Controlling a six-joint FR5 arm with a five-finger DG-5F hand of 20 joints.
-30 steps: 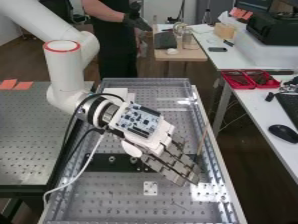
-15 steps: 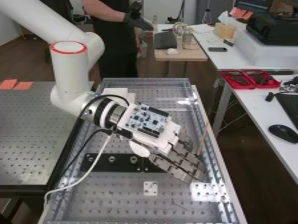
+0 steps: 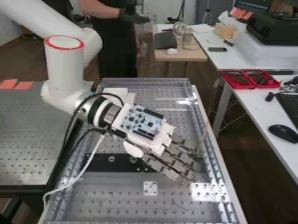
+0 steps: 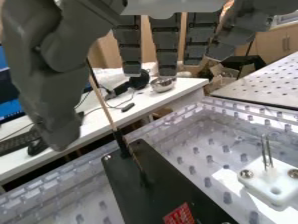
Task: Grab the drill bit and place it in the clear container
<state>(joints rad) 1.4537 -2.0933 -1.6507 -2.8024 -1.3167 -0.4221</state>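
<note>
Hovering above the bench (image 3: 106, 206) near a long edge, the hand (image 3: 174, 159) grips nothing, fingers nearly straight; a slender rod (image 4: 102, 99) slants beside its thumb.

Has, in the high view, red trays (image 3: 239, 87) at two o'clock, a black mouse (image 3: 284, 133) near three, a wooden block (image 3: 225, 33) at one, orange sheets (image 3: 24, 85) between nine and ten.

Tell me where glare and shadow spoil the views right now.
High view: a hard white glare patch on the perforated bench top, just beyond the fingertips of the robot hand, with thinner bright streaks toward the far end. Wrist view: strong glare beside the white bracket with its metal pins, and deep shade under the edge of the white table.
</note>
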